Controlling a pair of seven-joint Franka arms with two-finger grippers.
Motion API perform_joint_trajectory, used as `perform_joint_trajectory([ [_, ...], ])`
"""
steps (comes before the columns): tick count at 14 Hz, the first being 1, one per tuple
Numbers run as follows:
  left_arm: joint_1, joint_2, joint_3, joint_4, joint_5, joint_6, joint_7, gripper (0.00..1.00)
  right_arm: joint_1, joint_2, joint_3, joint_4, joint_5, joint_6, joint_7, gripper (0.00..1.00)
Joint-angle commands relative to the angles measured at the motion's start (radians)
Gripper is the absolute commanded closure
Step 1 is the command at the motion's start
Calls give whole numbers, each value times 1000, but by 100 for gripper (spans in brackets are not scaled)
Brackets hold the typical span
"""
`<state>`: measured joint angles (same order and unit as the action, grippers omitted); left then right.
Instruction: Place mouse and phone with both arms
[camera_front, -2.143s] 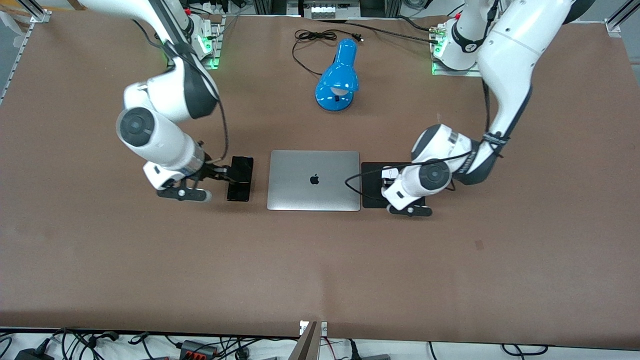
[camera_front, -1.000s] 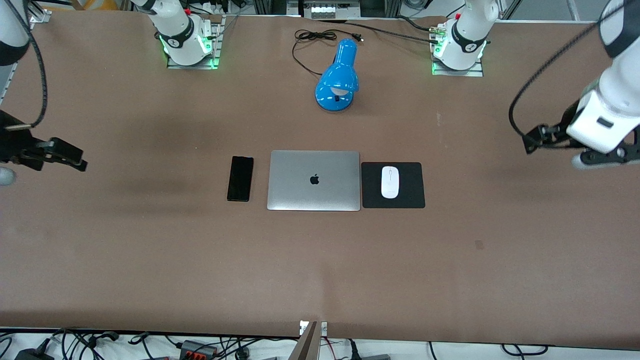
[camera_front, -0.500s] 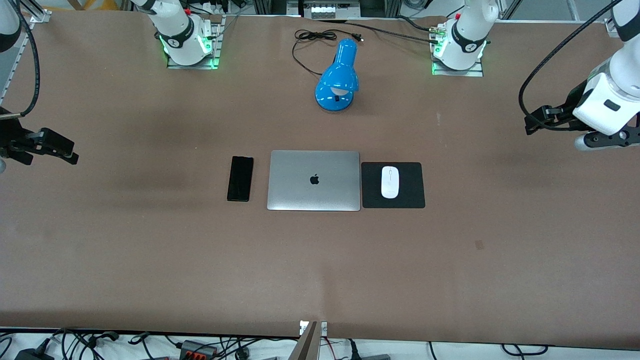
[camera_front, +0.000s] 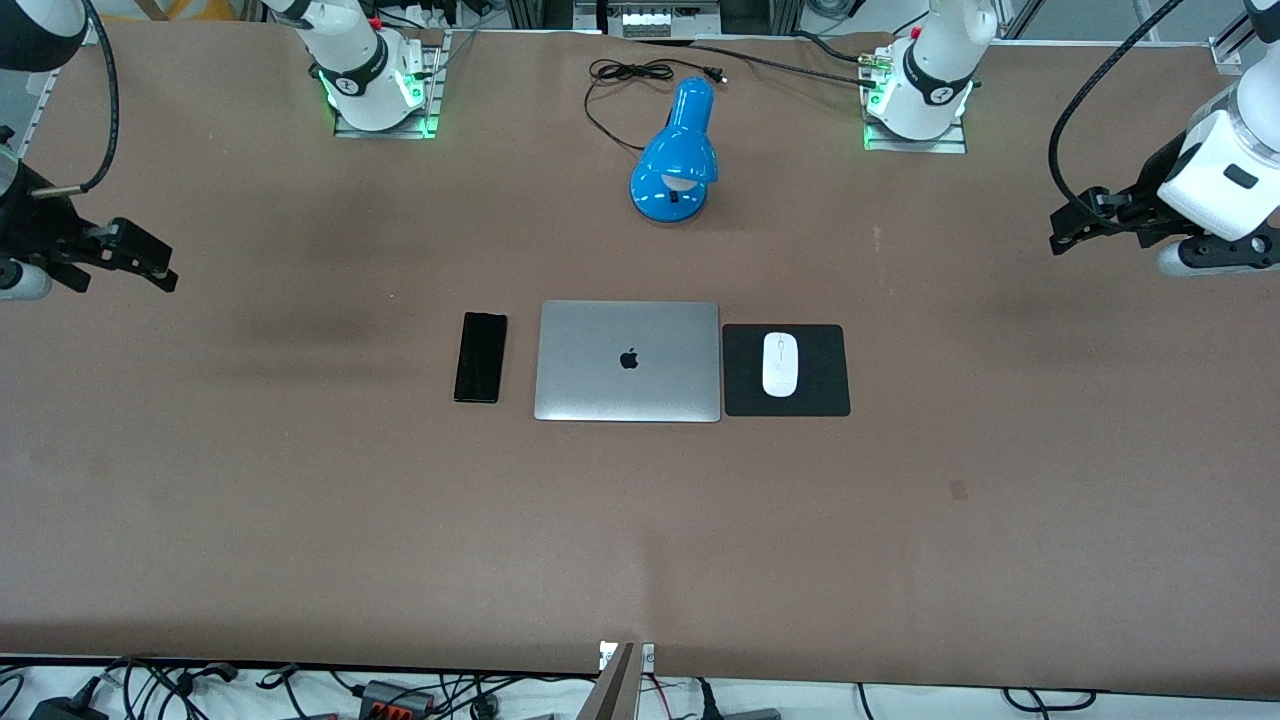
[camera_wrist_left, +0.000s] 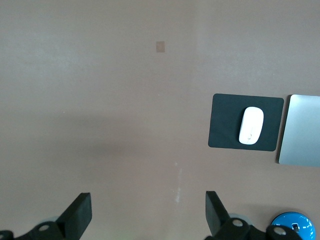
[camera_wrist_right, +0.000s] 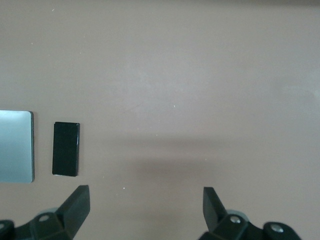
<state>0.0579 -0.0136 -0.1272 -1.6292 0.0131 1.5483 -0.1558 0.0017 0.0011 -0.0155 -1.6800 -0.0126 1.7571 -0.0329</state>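
Observation:
The white oval mouse lies on a square black mouse pad beside the closed silver laptop, toward the left arm's end; it also shows in the left wrist view. The slim black phone lies flat on the table at the laptop's other edge, toward the right arm's end, and shows in the right wrist view. My left gripper is open and empty, up over bare table at the left arm's end. My right gripper is open and empty, up over bare table at the right arm's end.
A blue desk lamp with a coiled black cable lies farther from the front camera than the laptop. The two arm bases stand along the table's top edge. Brown tabletop spreads all round the laptop group.
Both grippers let go of the phone and the mouse, then drew away to the table's two ends. In the last half second both rose slightly toward the bases. Phone and mouse stayed put.

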Motion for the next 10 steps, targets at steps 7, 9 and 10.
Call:
perform_joint_trajectory([
  [7, -1, -9, -9, 0, -7, -10, 25, 0, -19, -30, 11, 23, -3, -90, -25, 0],
  [9, -1, -9, -9, 0, -5, -10, 27, 0, -19, -30, 11, 23, -4, -90, -25, 0],
  [10, 0, -8, -9, 0, -7, -10, 27, 0, -19, -30, 11, 23, -4, -88, -24, 0],
])
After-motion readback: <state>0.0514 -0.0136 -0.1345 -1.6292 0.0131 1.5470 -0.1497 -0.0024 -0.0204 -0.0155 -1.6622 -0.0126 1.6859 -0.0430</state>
